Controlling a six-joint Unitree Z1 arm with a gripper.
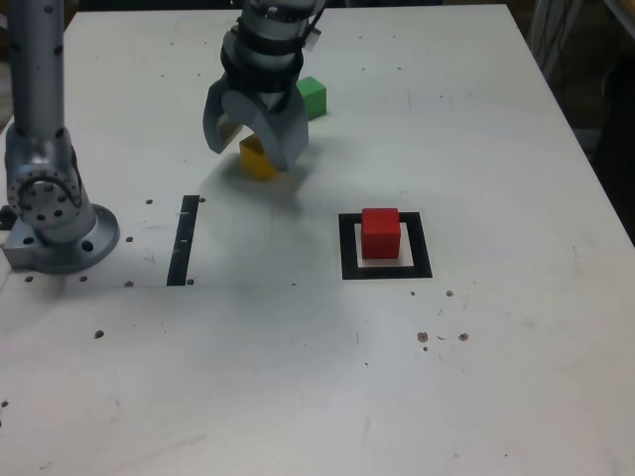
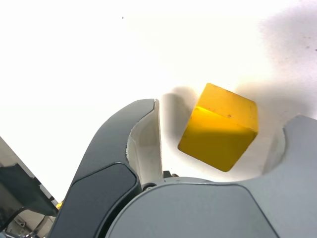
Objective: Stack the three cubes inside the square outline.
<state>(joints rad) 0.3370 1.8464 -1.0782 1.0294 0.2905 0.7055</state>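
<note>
My gripper (image 1: 248, 151) hangs low over the table at the back, its jaws on either side of the yellow cube (image 1: 258, 161). In the wrist view the yellow cube (image 2: 219, 127) sits turned at an angle between the jaws of the gripper (image 2: 225, 111), with a gap of white table on both sides, so the gripper is open around it. The green cube (image 1: 312, 96) rests just behind the gripper on the exterior view's right. The red cube (image 1: 380, 231) stands inside the square outline (image 1: 347, 248) near the table's middle.
A straight black strip (image 1: 183, 241) lies on the table to the exterior view's left of the square outline. The arm's grey base (image 1: 55, 213) stands at the table's left edge. Small dark specks dot the white tabletop.
</note>
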